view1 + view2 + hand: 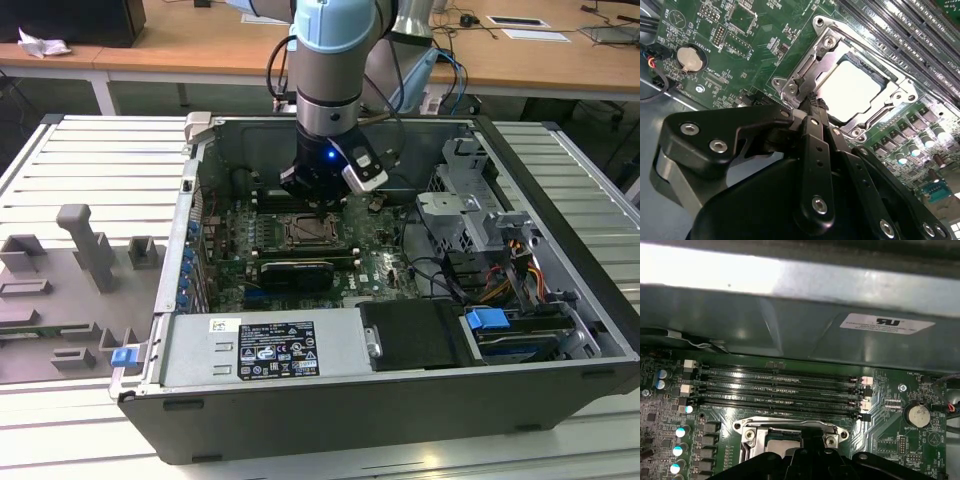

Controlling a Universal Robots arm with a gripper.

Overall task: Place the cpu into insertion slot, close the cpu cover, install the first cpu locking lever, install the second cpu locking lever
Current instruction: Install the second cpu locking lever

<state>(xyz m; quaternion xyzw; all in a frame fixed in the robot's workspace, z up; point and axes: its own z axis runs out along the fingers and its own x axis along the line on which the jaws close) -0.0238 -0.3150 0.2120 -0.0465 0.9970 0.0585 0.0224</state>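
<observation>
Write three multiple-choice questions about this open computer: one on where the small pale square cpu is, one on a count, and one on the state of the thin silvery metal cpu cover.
1. Where is the small pale square cpu?
A. outside the computer
B. in the square dark insertion slot
C. standing on its edge

2. How many long black memory slots lie beside the insertion slot?
A. one
B. nine
C. four

3. How is the thin silvery metal cpu cover?
A. lying flat around the cpu
B. standing upright
C. taken off

Answers: 1 B, its pale top shows inside the slot in the second wrist view. 2 C, the first wrist view shows four parallel rows. 3 A, the frame lies flat around the chip's top.
</observation>
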